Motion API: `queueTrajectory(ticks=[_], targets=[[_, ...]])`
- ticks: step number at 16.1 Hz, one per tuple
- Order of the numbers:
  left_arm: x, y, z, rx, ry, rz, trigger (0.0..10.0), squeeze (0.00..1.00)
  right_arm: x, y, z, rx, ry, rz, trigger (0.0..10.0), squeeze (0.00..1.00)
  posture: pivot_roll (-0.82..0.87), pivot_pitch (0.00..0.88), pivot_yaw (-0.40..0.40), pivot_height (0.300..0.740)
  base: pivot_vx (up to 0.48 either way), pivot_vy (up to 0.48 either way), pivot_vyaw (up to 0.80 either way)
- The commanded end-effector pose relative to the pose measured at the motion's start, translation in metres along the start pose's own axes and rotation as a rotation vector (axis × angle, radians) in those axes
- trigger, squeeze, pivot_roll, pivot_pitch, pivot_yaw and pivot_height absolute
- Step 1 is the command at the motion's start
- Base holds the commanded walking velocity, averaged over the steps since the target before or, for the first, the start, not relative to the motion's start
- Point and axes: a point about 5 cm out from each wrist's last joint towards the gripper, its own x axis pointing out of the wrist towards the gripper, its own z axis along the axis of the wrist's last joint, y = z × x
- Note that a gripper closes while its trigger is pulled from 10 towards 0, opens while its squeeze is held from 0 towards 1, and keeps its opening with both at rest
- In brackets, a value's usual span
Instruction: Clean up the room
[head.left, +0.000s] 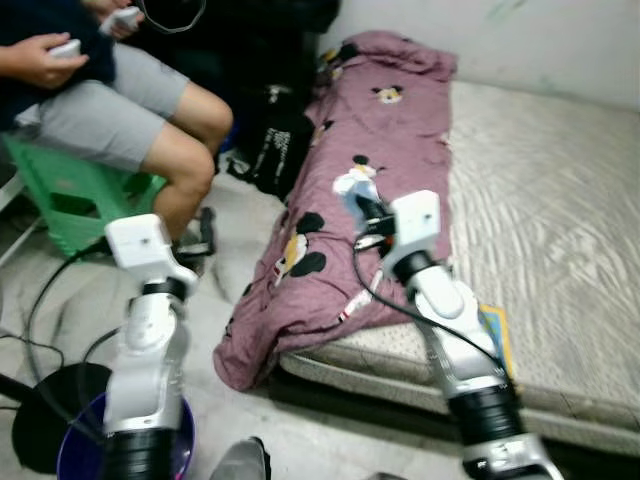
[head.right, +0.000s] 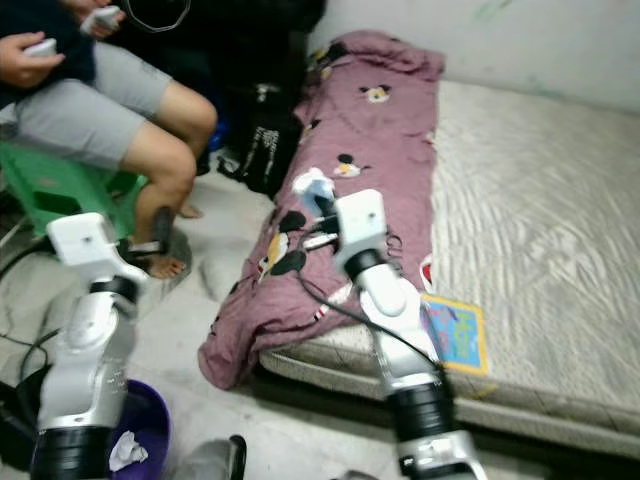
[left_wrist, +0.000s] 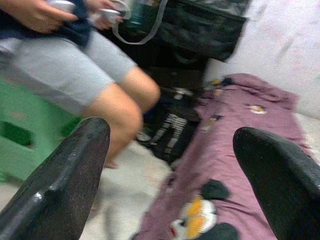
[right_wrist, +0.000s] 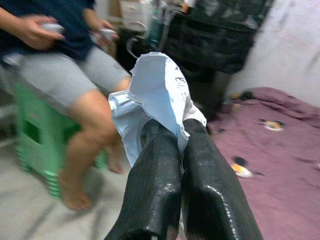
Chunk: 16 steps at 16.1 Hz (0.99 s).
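- Bedroom floor of pale concrete (head.left: 330, 430) meets a low mattress (head.left: 560, 200), and a mauve cartoon-print blanket (head.left: 385, 130) trails from the mattress edge down to that floor.
- Pinched between the closed fingers of the right gripper (right_wrist: 181, 131) is a crumpled white plastic wrapper (right_wrist: 152, 97), sticking out beyond the fingertips.
- From the head camera that gripper (head.right: 318, 218) hangs above the blanket's floor-side edge, with the wrapper (head.right: 312, 185) lifted off the cloth.
- Behind the right gripper, toward the robot, a small colourful booklet (head.right: 455, 335) lies flat near the mattress edge.
- Left gripper (left_wrist: 170, 165) has its two fingers spread wide apart, with nothing between them; it points toward the blanket and the person's knee.
- Beneath the left arm (head.left: 150, 340) sits a purple bucket (head.right: 150, 420) with a scrap of white paper inside.
- Beyond the left gripper a person in grey shorts (head.left: 110, 105) sits on a green plastic stool (head.left: 70, 195), holding white controllers (head.left: 120, 17).
- Past both grippers, a black bag (head.left: 275, 145) rests on the floor against the blanket.
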Motion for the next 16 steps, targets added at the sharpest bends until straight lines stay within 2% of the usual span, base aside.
queueTrajectory(ticks=[1,7,13,16], targets=[[0.001,-0.005,0.001,0.010,-0.001,-0.006,10.0,0.00,0.000,-0.006,0.002,-0.017,-0.005,-0.013,10.0,0.00,-0.06,0.000,-0.031,0.740,0.000,0.000,0.80],[0.001,-0.009,0.002,0.025,-0.010,-0.027,10.0,0.00,0.003,-0.006,0.004,-0.023,-0.011,-0.003,10.0,0.00,-0.06,0.000,-0.034,0.740,0.000,0.000,0.80],[-0.001,0.001,0.000,0.022,-0.002,-0.010,10.0,0.00,0.004,-0.006,0.004,-0.018,-0.014,-0.005,10.0,0.00,-0.06,0.000,-0.036,0.740,0.000,0.000,0.80],[-0.010,0.012,0.002,0.130,-0.007,-0.021,10.0,0.00,0.000,-0.016,0.000,-0.012,0.005,-0.078,10.0,0.00,-0.05,0.000,-0.035,0.740,0.000,0.000,0.80]])
